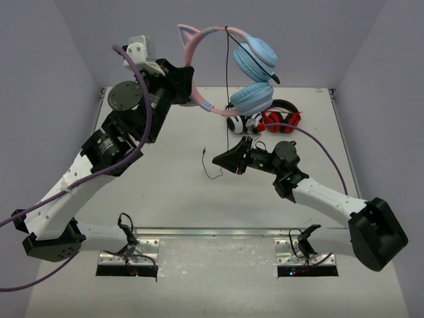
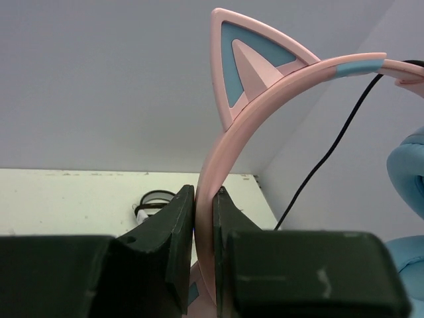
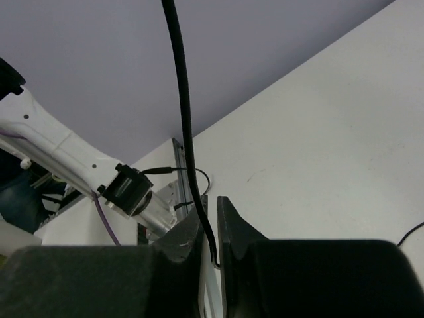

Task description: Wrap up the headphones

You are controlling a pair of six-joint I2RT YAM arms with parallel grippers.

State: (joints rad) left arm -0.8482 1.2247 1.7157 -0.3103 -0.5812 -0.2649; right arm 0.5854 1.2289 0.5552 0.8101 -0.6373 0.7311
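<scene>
**Raised headphones, three views.** My left gripper point(image 2: 205, 202) is clamped on the headband of the pink cat-eared headphones point(image 1: 255, 58) with light-blue round earcups. It holds them in the air, above the black-and-white headphones point(image 1: 238, 124) that lie on the white table point(image 1: 172, 199). The thin black cable point(image 3: 182, 99) hangs from the headband. My right gripper point(image 3: 211, 207) is pinched together on it, just in front of the black-and-white pair. Red-and-black headphones point(image 1: 283, 119) touch that pair on its right. Count: three headphones, one cable.
</scene>
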